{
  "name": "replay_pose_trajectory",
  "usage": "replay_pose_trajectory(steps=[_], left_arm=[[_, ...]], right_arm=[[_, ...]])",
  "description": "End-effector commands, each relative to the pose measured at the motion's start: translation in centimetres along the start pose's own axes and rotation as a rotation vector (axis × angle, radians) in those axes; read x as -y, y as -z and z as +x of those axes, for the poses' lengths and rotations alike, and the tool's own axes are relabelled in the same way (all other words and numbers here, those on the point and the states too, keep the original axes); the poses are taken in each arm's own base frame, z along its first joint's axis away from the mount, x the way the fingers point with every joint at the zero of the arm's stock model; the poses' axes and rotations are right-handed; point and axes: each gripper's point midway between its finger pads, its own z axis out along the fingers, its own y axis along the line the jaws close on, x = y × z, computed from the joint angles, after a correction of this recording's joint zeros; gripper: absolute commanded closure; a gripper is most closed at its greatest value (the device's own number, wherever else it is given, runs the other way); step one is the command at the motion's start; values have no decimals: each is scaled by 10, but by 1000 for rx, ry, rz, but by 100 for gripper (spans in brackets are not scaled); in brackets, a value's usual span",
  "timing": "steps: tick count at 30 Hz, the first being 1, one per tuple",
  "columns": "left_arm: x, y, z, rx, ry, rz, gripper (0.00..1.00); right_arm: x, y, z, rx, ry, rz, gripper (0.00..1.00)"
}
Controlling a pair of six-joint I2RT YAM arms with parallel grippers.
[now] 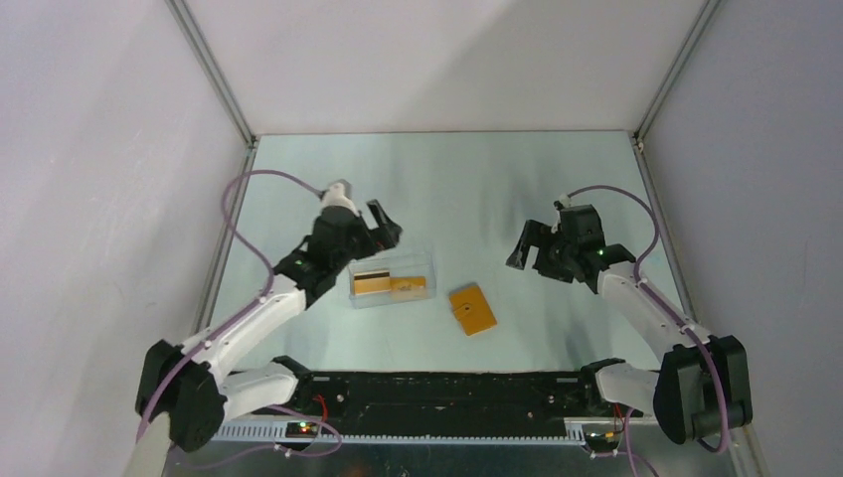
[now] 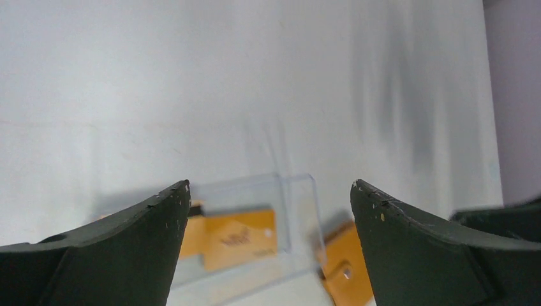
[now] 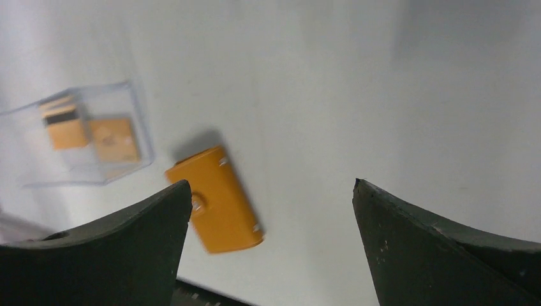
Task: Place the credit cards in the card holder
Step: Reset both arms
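Presently, two credit cards [image 1: 373,284] inside clear box [image 1: 393,260], card holder [image 1: 472,309] closed beside it, left tool [image 2: 270,191] and right tool [image 3: 272,188] spread

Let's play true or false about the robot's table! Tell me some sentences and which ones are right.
1. The credit cards lie inside the clear box. True.
2. The left claw is holding a card. False: it is open and empty.
3. The card holder is folded shut. True.
4. The card holder sits inside the clear box. False: it lies on the table beside the box.
5. The right claw is open. True.
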Motion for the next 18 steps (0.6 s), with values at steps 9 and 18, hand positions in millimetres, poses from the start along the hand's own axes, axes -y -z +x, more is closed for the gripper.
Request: replay_pose_trajectory(steps=[9, 18], left_arm=[[-132, 27, -142, 432, -127, -342, 0], [-213, 41, -139, 570, -129, -595, 0]], right_arm=[[61, 62, -113, 719, 170, 330, 1], [124, 62, -96, 929, 180, 444, 1]])
